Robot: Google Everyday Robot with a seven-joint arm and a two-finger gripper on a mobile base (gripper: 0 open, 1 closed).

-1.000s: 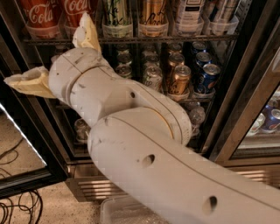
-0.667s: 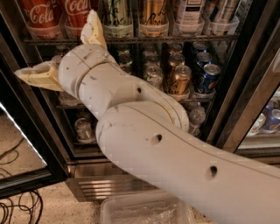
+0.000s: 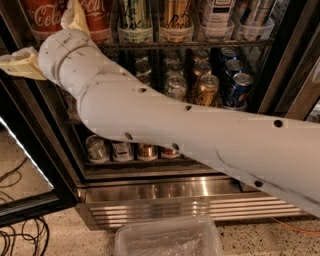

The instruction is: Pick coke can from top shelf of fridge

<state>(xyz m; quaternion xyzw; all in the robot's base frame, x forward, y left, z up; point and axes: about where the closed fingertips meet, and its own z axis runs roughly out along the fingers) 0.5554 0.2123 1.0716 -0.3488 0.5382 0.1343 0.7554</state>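
The claw (image 3: 42,37) has moved since a second ago and now sits at the upper left, against the top shelf (image 3: 200,44) of the fridge (image 3: 175,195). Its fingers (image 3: 20,66) are spread apart, gripping nothing. The coke can (image 3: 42,15) stands on that shelf, showing between them. A second red can (image 3: 98,19) stands just right of the upper finger.

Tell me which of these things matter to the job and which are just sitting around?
Part of the job: red aluminium Coca-Cola can; dark wire top shelf; black-framed fridge; cream two-finger gripper, open, at the can.
Just there: blue Pepsi cans; tall gold can; clear plastic tub on the floor.
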